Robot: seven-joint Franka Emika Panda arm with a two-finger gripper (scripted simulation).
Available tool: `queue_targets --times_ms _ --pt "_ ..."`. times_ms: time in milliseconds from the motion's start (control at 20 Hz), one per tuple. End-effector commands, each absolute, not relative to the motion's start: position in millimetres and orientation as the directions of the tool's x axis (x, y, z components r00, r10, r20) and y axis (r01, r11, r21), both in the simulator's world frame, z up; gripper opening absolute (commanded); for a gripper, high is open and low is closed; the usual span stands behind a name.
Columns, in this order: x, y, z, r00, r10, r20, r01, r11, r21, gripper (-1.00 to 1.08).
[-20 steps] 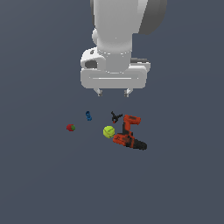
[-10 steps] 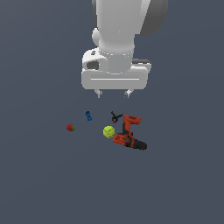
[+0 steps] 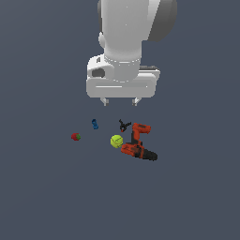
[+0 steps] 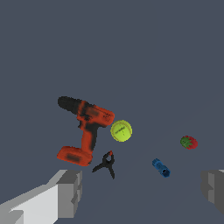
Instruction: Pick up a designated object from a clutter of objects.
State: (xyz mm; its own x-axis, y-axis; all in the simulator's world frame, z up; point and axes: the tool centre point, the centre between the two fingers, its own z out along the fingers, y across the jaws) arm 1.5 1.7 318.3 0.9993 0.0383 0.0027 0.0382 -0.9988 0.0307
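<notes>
only wrist-view: blue piece's [image 4: 161, 167] hollow end

The end effector [image 3: 121, 101] hangs spread wide above the clutter, touching nothing, with open air between its fingertips and the table [image 3: 47, 197].

In the exterior view, the blue bolt-shaped piece [image 3: 94, 124] lies alone. Bare table rings it from 12 o'clock round through 6 to 9. The strawberry [image 3: 75, 136] sits at its 8 o'clock, well apart. At its 3 o'clock the black-and-red clamp [image 3: 123, 125] is separated by a clear gap.

The tennis ball [image 3: 116, 141] lies at its 4 o'clock, just beside the power drill [image 3: 137, 146], forming a crowded cluster with the clamp.
</notes>
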Motion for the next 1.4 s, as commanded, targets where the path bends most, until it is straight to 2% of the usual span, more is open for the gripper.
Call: queue_targets --times_ms 0,600,1050,1350 --pt "1 -3 311 0.999 0.04 0.002 0.04 -0.999 0.028 1.0" --pt "-18 -53 232 0.999 0.054 0.0 0.054 -0.999 0.002 1.0" --pt "-63 -106 154 0.998 0.06 0.002 0.06 -0.998 -0.009 1.0" --pt "-94 -130 118 0.998 0.06 0.002 0.06 -0.998 -0.006 1.0"
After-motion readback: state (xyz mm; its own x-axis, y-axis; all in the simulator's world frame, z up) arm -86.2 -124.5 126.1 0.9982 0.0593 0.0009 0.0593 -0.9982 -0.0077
